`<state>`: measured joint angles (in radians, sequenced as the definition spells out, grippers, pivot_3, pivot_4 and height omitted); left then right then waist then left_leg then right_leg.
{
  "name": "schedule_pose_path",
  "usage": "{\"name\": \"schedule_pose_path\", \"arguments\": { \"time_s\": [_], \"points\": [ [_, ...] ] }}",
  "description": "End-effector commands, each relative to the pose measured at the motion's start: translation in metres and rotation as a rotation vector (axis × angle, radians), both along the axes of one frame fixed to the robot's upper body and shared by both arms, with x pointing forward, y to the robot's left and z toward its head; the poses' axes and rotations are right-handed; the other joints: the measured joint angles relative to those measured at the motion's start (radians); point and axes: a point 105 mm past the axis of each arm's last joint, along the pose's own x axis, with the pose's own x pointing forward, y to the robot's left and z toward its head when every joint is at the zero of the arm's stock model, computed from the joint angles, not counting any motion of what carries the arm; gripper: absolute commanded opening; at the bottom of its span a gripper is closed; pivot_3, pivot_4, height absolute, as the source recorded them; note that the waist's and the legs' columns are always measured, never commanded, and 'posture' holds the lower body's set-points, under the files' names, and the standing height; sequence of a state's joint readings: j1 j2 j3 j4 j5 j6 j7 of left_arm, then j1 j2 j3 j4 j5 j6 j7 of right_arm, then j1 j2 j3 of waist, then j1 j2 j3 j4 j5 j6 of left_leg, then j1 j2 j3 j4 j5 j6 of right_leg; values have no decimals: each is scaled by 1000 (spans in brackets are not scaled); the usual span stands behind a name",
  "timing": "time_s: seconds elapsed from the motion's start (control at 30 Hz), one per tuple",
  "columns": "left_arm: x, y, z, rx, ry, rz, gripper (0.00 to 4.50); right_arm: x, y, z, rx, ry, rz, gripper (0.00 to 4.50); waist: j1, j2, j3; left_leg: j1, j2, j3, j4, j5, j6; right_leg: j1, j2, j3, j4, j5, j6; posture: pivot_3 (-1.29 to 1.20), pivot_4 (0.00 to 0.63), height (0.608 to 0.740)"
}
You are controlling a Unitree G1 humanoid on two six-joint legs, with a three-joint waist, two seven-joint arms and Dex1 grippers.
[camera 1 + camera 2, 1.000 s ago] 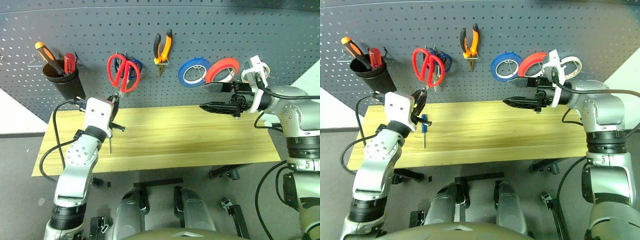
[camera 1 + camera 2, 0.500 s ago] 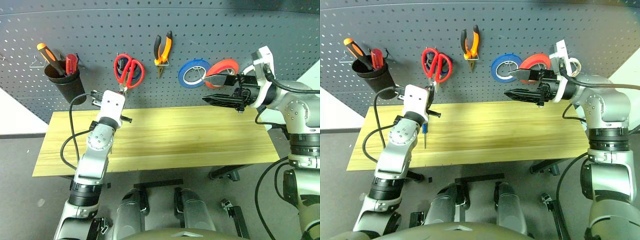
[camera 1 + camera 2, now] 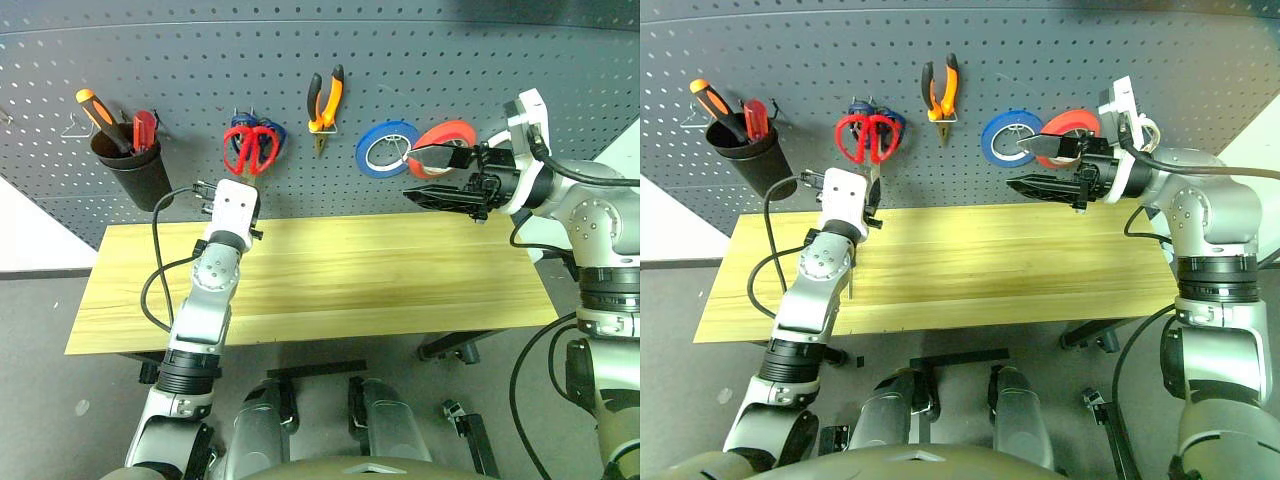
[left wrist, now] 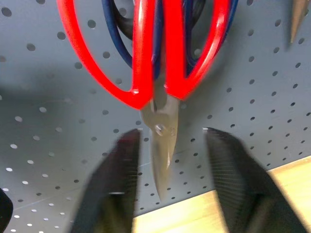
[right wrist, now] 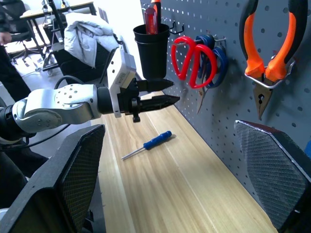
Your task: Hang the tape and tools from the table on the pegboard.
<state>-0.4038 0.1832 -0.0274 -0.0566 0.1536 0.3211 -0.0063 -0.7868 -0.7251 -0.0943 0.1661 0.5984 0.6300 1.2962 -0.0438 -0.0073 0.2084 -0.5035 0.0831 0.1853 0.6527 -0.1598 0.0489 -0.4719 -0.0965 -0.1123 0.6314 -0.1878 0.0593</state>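
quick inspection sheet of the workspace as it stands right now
surface: table bare apart from the blue-handled screwdriver.
job's things: red-handled scissors hang on the pegboard over blue-handled scissors; pliers hung; cream-white tape hangs behind the right wrist.
clutter: black cup with orange-handled screwdriver; blue roll and red-orange roll hung.
grippers: left gripper open, its fingers either side of the scissor blades without touching; right gripper open, empty.
cables: black cable loops beside the left arm.
surroundings: chair draped with white cloth.
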Motion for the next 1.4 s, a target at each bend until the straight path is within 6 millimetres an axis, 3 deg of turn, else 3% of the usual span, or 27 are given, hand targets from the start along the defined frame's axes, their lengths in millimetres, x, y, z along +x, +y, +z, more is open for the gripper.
{"name": "schedule_pose_path", "arguments": {
  "time_s": [0.03, 0.13, 0.5, 0.8, 1.07, 1.4],
  "points": [
    [-3, 0, 21, 5, -92, 14, 3642, -6, 0, 26, 33, -85, 25, 4500, 0, 1, -4, 0, 0, 0, 0, 0, 0, 0, 0, 0, 0, 0, 0, -129, 106, 730],
    [-5, 0, 25, -9, -113, 7, 4470, -7, 1, 29, 45, -87, 31, 4500, 1, 1, -10, 0, 0, 0, 0, 0, 0, 0, 0, 0, 0, 0, 0, -125, 100, 730],
    [-12, -3, 27, -24, -124, -23, 4470, -4, 4, 34, 59, -102, 42, 4500, 1, 2, -30, 0, 0, 0, 1, 0, 0, 1, 0, 0, 0, -1, 1, -113, 90, 730],
    [-35, 9, 29, 4, -152, -89, 4470, -13, 14, 18, 51, -44, 89, 4500, 1, 3, -33, 1, 0, 0, 0, -1, 0, 1, 0, 0, -1, -1, 1, -101, 97, 730],
    [-66, 52, -14, -45, 116, -33, 4470, -26, 37, -29, -9, 96, 108, 4500, 6, 3, -37, 8, 0, 0, -2, -6, 4, 7, -1, 0, -1, -2, 2, -49, 112, 730],
    [-66, 97, -72, -183, 511, 180, 4470, -14, 62, -66, -117, 114, 126, 4500, 35, 2, -37, 9, 1, 0, -2, -7, 5, 7, -2, 0, -1, -4, -2, 15, 181, 730]
  ]
}}
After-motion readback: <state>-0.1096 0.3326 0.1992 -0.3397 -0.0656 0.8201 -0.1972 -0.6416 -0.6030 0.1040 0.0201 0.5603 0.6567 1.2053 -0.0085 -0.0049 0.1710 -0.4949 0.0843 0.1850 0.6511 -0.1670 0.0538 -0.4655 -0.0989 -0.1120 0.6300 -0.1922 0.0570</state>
